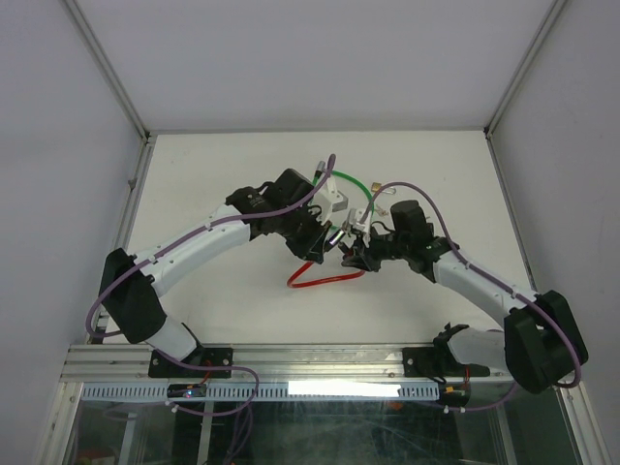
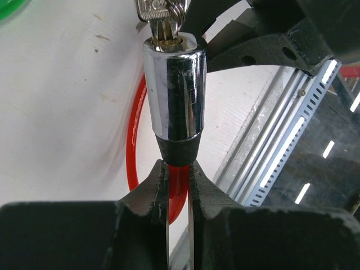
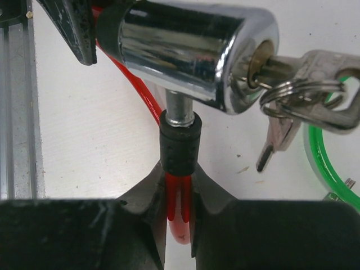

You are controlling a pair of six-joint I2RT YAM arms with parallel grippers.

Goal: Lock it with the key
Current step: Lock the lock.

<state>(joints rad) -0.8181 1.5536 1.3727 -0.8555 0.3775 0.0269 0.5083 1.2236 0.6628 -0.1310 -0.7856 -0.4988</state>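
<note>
While the left claw (image 2: 179,171) and right claw (image 3: 180,174) each pinch the red cable (image 2: 134,129), press the pin (image 3: 180,109) fully into the barrel (image 3: 180,45) before turning the key (image 3: 320,64).

The left wrist view's top edge crops the key (image 2: 160,14); the red cable (image 2: 134,129) disappears between the fingers of the left tool (image 2: 178,169). From above the lock (image 1: 337,238) is too small to read.

White table (image 1: 213,170), pale grey walls (image 1: 58,145)
</note>
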